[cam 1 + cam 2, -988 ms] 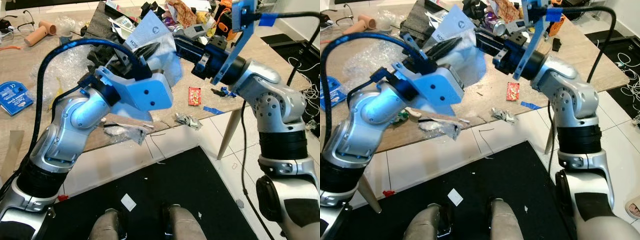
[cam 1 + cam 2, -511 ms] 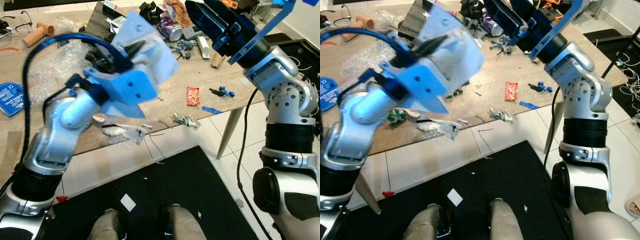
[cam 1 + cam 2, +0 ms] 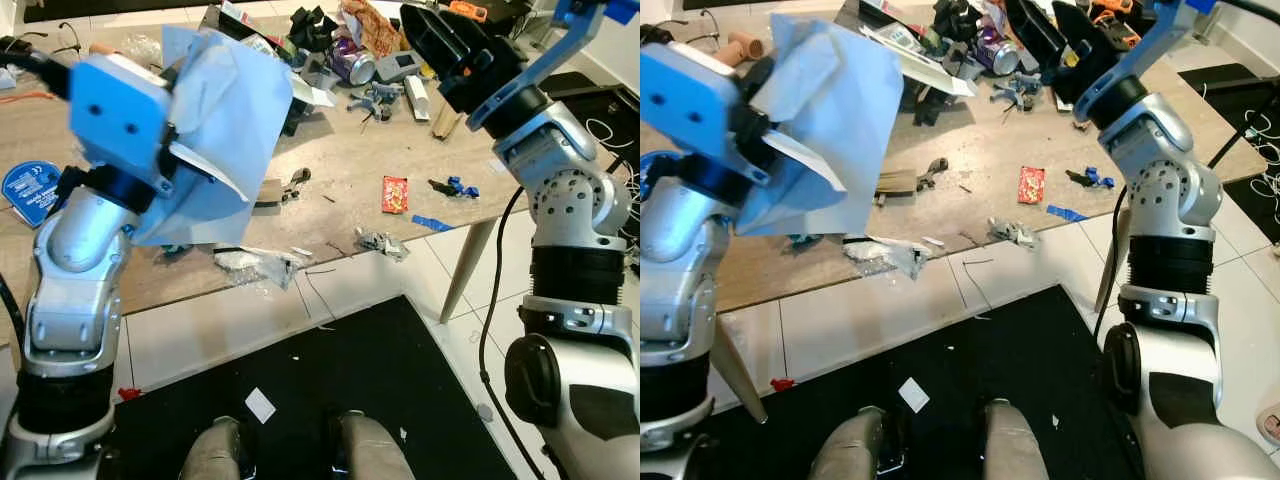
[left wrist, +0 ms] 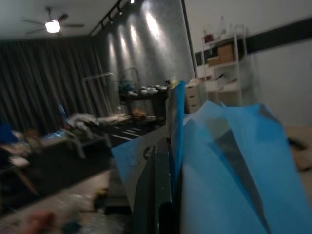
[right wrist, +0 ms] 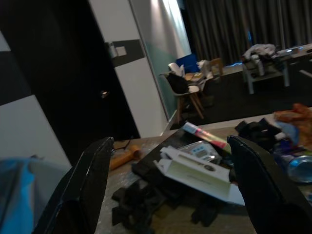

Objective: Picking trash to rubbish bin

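Note:
My left gripper (image 4: 164,155) is raised at the left above the wooden table (image 3: 340,165), shut on a large pale blue and white paper wrapper (image 3: 222,125). The sheet hangs in front of the arm and hides the fingers in the eye views. In the left wrist view one black finger (image 4: 157,195) presses against the blue paper (image 4: 229,170). My right gripper (image 3: 440,35) is held high over the table's far right, open, with nothing between its fingers (image 5: 80,195). Loose trash lies near the table's front edge: a red packet (image 3: 392,193), a crumpled silver wrapper (image 3: 378,242) and clear plastic (image 3: 255,266).
The back of the table is crowded with tools, boxes and a drink can (image 3: 358,68). A blue round pack (image 3: 30,186) lies at the left. Below the table edge are white tiles, a black mat (image 3: 360,360) with a white scrap (image 3: 259,405), and my feet.
My left arm has swung left and up, carrying the paper wrapper away from the table's middle. My right gripper has let go of the wrapper and lifted back, open.

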You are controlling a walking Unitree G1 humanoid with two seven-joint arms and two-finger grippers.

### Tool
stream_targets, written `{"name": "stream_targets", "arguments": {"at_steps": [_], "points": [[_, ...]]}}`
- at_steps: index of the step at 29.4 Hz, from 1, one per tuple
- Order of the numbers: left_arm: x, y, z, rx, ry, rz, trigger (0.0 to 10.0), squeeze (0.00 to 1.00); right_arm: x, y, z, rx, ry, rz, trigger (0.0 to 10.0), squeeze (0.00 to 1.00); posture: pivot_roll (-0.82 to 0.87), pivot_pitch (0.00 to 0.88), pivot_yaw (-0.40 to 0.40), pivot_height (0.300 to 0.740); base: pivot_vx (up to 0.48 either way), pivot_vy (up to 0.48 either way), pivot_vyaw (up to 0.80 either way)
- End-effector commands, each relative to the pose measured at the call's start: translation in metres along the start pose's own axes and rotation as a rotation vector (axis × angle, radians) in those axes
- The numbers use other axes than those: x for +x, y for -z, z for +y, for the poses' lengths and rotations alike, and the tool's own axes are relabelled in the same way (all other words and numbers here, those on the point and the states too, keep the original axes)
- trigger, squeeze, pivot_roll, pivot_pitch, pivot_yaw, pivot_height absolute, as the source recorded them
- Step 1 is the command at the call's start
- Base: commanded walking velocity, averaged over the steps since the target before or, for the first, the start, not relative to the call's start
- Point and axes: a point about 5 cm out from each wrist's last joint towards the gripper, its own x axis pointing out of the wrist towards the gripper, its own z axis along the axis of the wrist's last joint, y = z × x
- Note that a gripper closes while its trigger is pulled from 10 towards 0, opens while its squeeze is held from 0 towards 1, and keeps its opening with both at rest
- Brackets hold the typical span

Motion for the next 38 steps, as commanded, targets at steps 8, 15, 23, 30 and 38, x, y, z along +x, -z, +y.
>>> {"name": "stream_targets", "arguments": {"at_steps": [8, 15, 23, 30, 38], "points": [[-0.024, 0.017, 0.011, -0.169, -0.077, 0.073, 10.0, 0.00, -0.004, -0.003, -0.006, -0.044, 0.018, -0.019, 10.0, 0.00, -0.10, 0.063, -0.063, 0.740, 0.000, 0.000, 0.00], [-0.030, 0.035, 0.021, -0.140, -0.141, 0.180, 10.0, 0.00, -0.003, 0.008, -0.004, -0.075, 0.006, 0.008, 10.0, 0.00, -0.09, 0.000, -0.058, 0.740, 0.000, 0.000, 0.00], [-0.022, 0.059, 0.018, -0.229, -0.176, 0.243, 10.0, 0.00, 0.002, 0.036, 0.014, -0.092, -0.070, 0.069, 10.0, 0.00, -0.11, 0.000, -0.053, 0.740, 0.000, 0.000, 0.00], [-0.024, 0.081, 0.000, -0.261, -0.140, 0.317, 10.0, 0.00, -0.014, 0.062, 0.000, -0.171, 0.025, 0.182, 10.0, 0.00, -0.11, 0.000, -0.053, 0.740, 0.000, 0.000, 0.00], [-0.053, 0.111, -0.004, -0.245, -0.176, 0.442, 10.0, 0.00, -0.071, 0.080, -0.028, -0.223, 0.184, 0.266, 10.0, 0.00, -0.15, 0.000, -0.014, 0.740, 0.000, 0.000, 0.00]]}}
